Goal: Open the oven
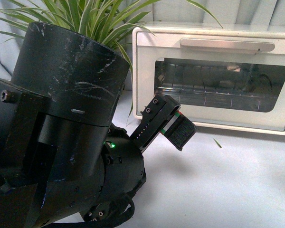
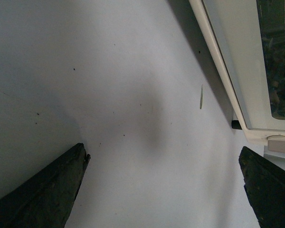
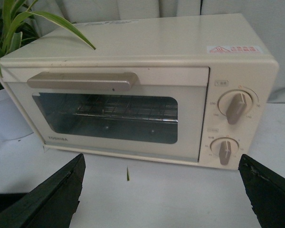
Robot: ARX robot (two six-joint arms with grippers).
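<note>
Oven [image 1: 213,80]: sitting shut at the upper right of the front frame, bar handle [image 1: 227,45] running across its top.
Desk [image 1: 228,185]: white, carrying the oven; a leaf scrap [image 1: 217,142] is lying just before it.
Room: a green plant [image 1: 99,19] is leaning in at upper left.
Left end effector [image 2: 164,152]: hanging over the desk, jaws spread wide, empty.
Right end effector [image 3: 161,160]: facing the oven, jaws spread wide, empty.

The oven [image 1: 213,80] is cut off at right.

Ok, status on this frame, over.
Grippers open: left gripper short of oven, right gripper facing it. Oven door shut, handle untouched. Leafy plant beside, clear of handle.
</note>
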